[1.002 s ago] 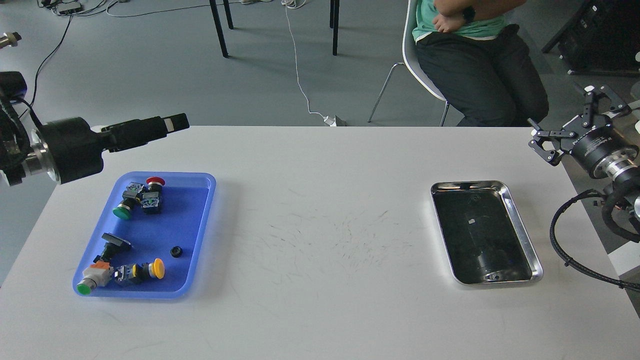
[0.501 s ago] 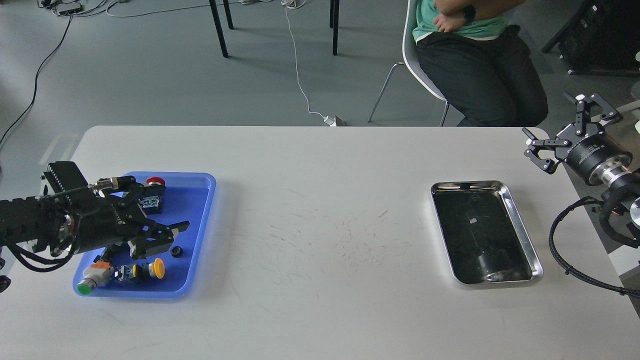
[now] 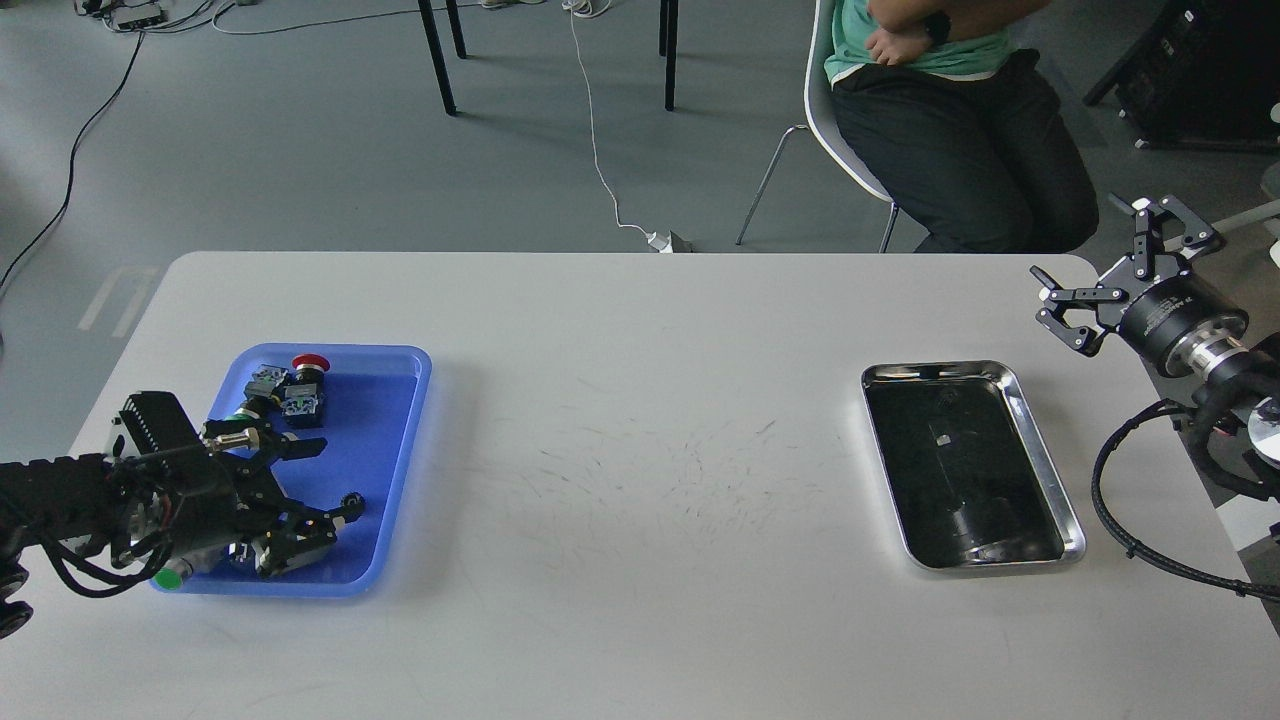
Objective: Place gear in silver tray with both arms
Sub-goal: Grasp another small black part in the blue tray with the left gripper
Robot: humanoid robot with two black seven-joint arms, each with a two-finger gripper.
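Observation:
The gear [image 3: 352,501], small and black, lies in the blue tray [image 3: 400,420] near its right side. My left gripper [image 3: 318,482] is low over that tray, open, its lower fingertip right beside the gear; I cannot tell if they touch. The silver tray [image 3: 1042,440] sits on the right of the table, its dark bottom holding nothing but reflections. My right gripper [image 3: 1110,268] hovers open over the table's far right corner, beyond the silver tray, with nothing between its fingers.
The blue tray also holds several push-button switches: a red-capped one [image 3: 310,363] at the back and a green-capped one [image 3: 167,578] at the front left, partly hidden by my arm. A seated person [image 3: 960,110] is behind the table's far right.
My left arm swung down from above the table's back left to over the blue tray, and its gripper opened beside the gear. My right gripper drifted slightly left and down.

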